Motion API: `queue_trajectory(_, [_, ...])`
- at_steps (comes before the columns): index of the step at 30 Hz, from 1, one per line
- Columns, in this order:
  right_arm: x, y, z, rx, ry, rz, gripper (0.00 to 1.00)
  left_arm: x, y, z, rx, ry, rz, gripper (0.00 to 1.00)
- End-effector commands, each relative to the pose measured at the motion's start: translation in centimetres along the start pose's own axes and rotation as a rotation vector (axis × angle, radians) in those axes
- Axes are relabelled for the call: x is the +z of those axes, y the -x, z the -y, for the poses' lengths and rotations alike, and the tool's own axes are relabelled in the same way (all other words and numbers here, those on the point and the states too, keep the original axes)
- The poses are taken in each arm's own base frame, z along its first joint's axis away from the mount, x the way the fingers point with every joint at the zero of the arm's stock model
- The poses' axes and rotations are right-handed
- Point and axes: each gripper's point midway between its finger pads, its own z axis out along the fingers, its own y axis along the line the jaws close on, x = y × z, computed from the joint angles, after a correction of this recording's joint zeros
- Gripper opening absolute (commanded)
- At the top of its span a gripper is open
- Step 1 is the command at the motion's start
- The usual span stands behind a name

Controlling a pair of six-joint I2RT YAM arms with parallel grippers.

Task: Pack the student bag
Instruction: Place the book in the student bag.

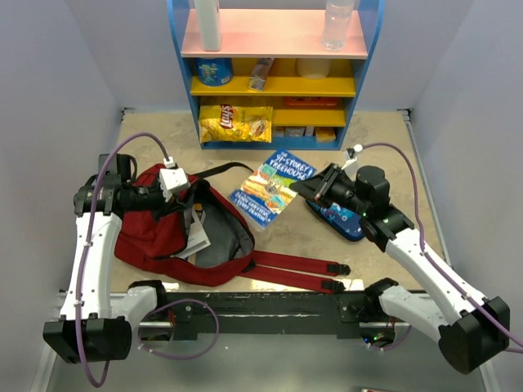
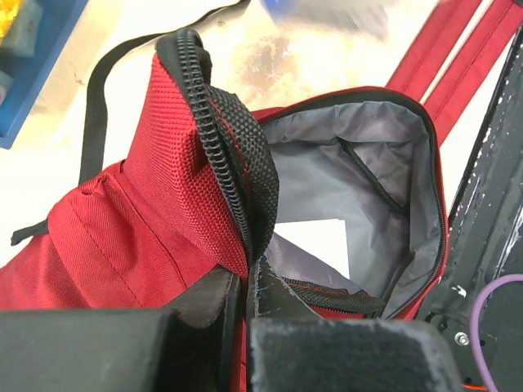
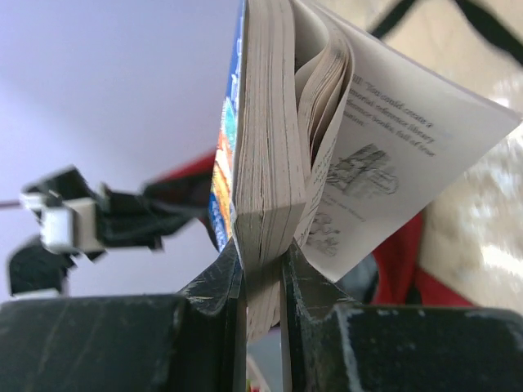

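The dark-red student bag (image 1: pixel 155 237) lies at the left with its mouth open, grey lining (image 2: pixel 359 171) showing, and its red straps (image 1: pixel 294 273) trailing right. My left gripper (image 1: pixel 184 196) is shut on the bag's black zipper rim (image 2: pixel 237 180) and holds it lifted; in the left wrist view the gripper (image 2: pixel 245 282) pinches that rim. A white sheet or book (image 2: pixel 315 245) lies inside. My right gripper (image 1: pixel 309 189) is shut on the edge of a blue "Treehouse" paperback (image 1: pixel 274 186), held above the table right of the bag. The right wrist view shows that gripper (image 3: pixel 261 261) clamping the book's pages (image 3: pixel 270 122), with loose pages fanning out.
A small blue patterned pencil case (image 1: pixel 339 220) lies under my right arm. A blue and yellow shelf unit (image 1: pixel 274 73) stands at the back, holding a yellow chips bag (image 1: pixel 235 122), bottles and boxes. White walls close in both sides.
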Motion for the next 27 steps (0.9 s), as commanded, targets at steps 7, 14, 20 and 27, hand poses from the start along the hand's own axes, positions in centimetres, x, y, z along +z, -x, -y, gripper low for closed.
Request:
queue_trajectory(7, [-1.8, -5.6, -1.1, 0.012, 0.071, -0.146, 0.00, -0.4, 1.6, 0.4, 0.031, -0.001, 0.061, 0.00])
queue_trajectory(14, [0.3, -8.1, -2.2, 0.021, 0.108, -0.205, 0.00, -0.7, 1.5, 1.0, 0.045, 0.003, 0.056, 0.00])
queue_trajectory(20, [4.3, -10.2, -3.4, -0.005, 0.098, -0.254, 0.00, -0.9, 1.2, 1.9, 0.054, -0.021, 0.045, 0.00])
queue_trajectory(27, [8.4, -10.8, -4.4, -0.014, 0.096, -0.251, 0.00, -1.1, 0.8, 3.1, 0.060, -0.086, 0.023, 0.00])
